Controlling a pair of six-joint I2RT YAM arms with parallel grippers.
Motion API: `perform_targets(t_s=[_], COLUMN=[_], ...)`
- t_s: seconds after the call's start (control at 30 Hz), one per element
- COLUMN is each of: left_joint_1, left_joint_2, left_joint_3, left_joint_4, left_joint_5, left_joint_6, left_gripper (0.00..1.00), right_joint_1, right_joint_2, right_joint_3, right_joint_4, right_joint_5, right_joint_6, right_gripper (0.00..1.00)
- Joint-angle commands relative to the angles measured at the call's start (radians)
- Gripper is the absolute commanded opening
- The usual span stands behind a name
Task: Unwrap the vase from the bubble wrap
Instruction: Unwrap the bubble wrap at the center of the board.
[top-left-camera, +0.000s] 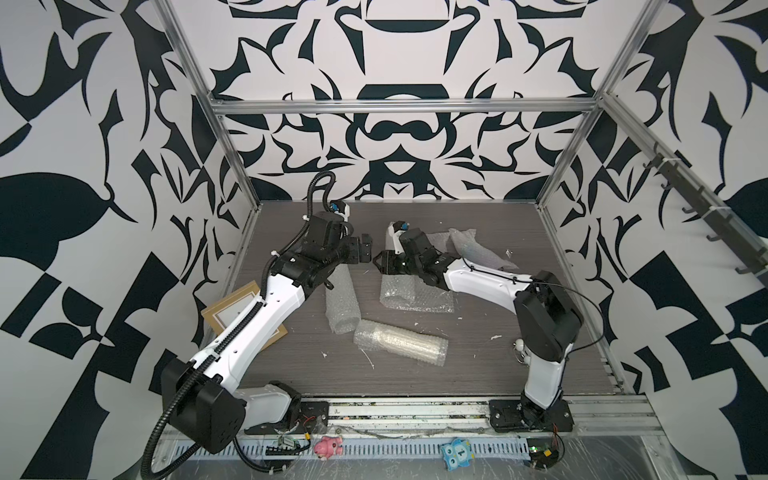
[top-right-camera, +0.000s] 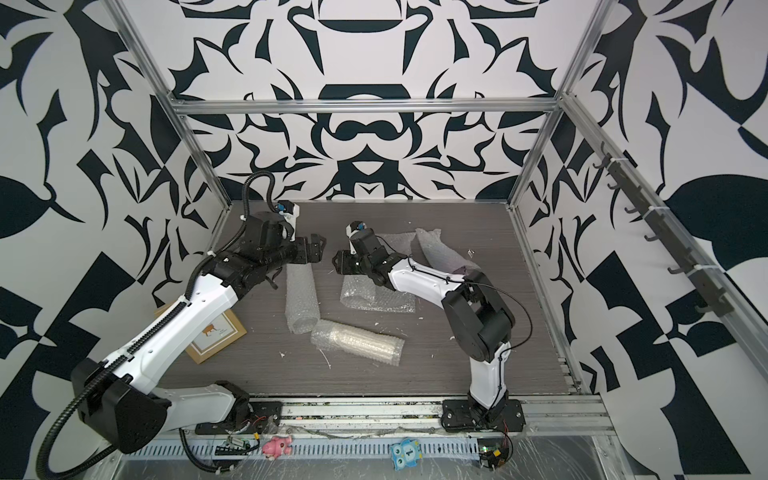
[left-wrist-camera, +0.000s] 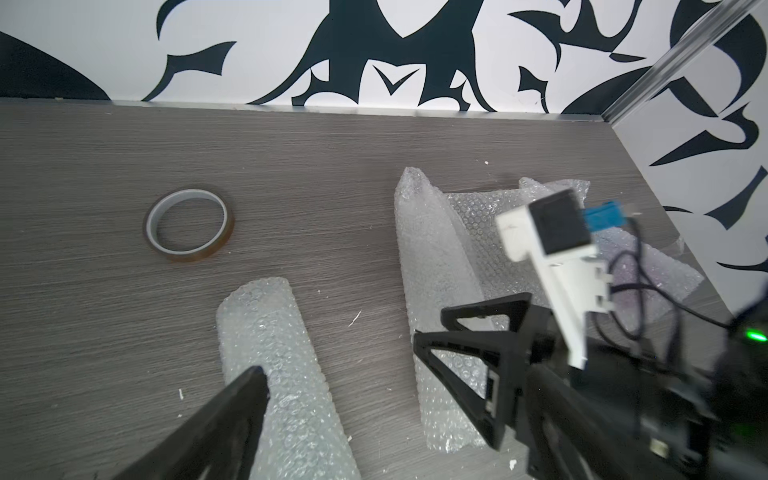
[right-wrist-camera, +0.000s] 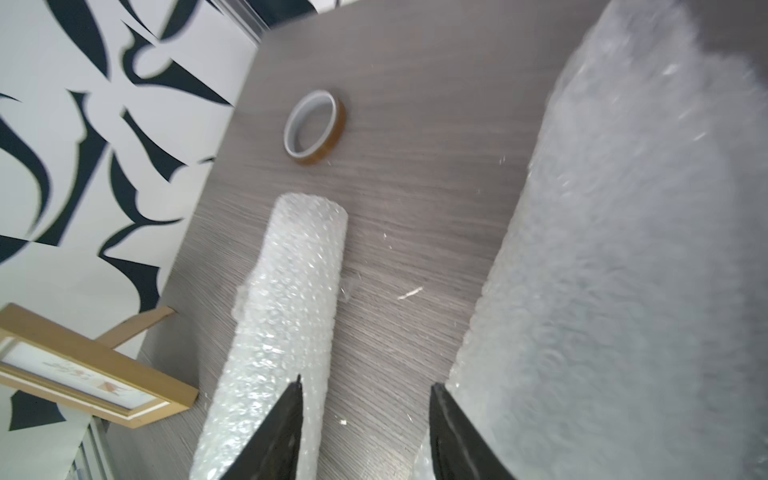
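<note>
Several pieces of bubble wrap lie on the grey table (top-left-camera: 478, 365). One roll (top-left-camera: 343, 305) lies just in front of the left gripper (top-left-camera: 365, 249). A second roll (top-left-camera: 401, 343) lies nearer the front and has something whitish and ribbed inside. A half-flattened sheet (top-left-camera: 415, 297) lies under the right gripper (top-left-camera: 380, 266). The vase itself is hidden. The two grippers face each other closely above the table. In the left wrist view the left gripper (left-wrist-camera: 390, 399) is wide open above the roll (left-wrist-camera: 282, 374). In the right wrist view the right gripper (right-wrist-camera: 365, 386) is open, with bare table between its fingers.
Crumpled loose wrap (top-left-camera: 478, 249) lies at the back right. A tape roll (left-wrist-camera: 189, 224) lies on the table beyond the roll. A gold picture frame (top-left-camera: 245, 316) leans at the left wall under the left arm. Small toys (top-left-camera: 328, 448) sit on the front rail.
</note>
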Motion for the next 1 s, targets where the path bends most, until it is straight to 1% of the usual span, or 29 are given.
perform_targets(t_s=[0.0, 0.07, 0.2, 0.33, 0.4, 0.53, 0.7, 0.77, 0.83, 0.97], left_joint_1=[0.004, 0.004, 0.004, -0.007, -0.027, -0.084, -0.145, -0.166, -0.183, -0.196], left_joint_2=[0.042, 0.069, 0.150, 0.238, 0.280, 0.375, 0.498, 0.531, 0.565, 0.624], left_joint_3=[0.012, 0.019, 0.061, 0.110, 0.138, 0.216, 0.330, 0.361, 0.389, 0.436], left_joint_4=[0.006, 0.003, -0.038, -0.068, -0.083, -0.143, -0.213, -0.215, -0.217, -0.215], left_joint_5=[0.002, 0.028, 0.103, 0.178, 0.197, 0.187, 0.162, 0.177, 0.217, 0.264], left_joint_6=[-0.003, 0.006, 0.015, 0.012, 0.013, 0.010, 0.000, -0.006, -0.018, -0.042], left_gripper=[0.99, 0.99, 1.00, 0.99, 0.99, 0.99, 0.98, 0.98, 0.98, 0.98], right_joint_1=[-0.005, -0.007, -0.024, -0.067, -0.096, -0.142, -0.160, -0.164, -0.168, -0.175], right_joint_2=[-0.135, -0.197, -0.305, -0.399, -0.441, -0.514, -0.556, -0.564, -0.572, -0.581], right_joint_3=[-0.094, -0.168, -0.279, -0.392, -0.449, -0.567, -0.655, -0.671, -0.686, -0.715], right_joint_4=[0.141, 0.161, 0.092, 0.020, -0.006, 0.003, 0.030, 0.026, 0.024, 0.021], right_joint_5=[0.088, 0.174, 0.391, 0.483, 0.491, 0.477, 0.464, 0.456, 0.449, 0.443], right_joint_6=[-0.044, -0.049, -0.051, -0.026, -0.007, 0.024, 0.045, 0.047, 0.051, 0.058], right_gripper=[0.51, 0.51, 0.51, 0.50, 0.50, 0.50, 0.50, 0.50, 0.50, 0.50])
